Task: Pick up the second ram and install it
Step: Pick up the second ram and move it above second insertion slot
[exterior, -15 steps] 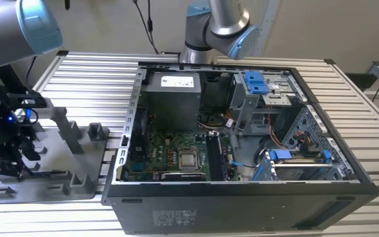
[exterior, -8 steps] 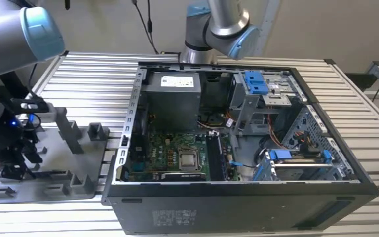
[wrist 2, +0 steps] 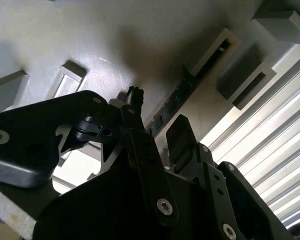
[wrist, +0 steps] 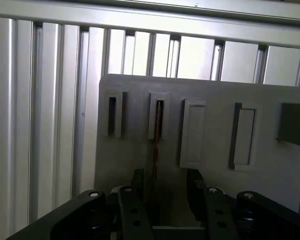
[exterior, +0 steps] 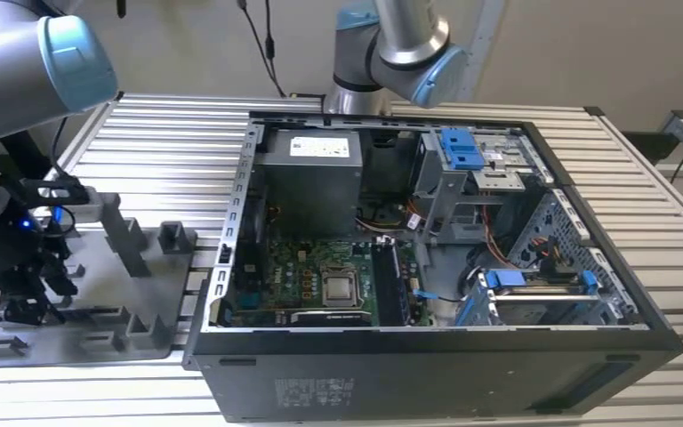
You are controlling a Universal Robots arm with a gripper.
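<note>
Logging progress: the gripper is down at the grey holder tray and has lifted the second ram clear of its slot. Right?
Not lifted: in the first wrist view the second ram stands in its slot in the grey holder tray, between the fingers of the open gripper. The rest holds.

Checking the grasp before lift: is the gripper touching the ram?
Apart. In the first wrist view the open gripper straddles the ram, with a gap on either side.

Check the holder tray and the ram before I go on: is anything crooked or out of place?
Nothing stands out. The second ram stands straight on edge in the holder tray, between the open fingers.
</note>
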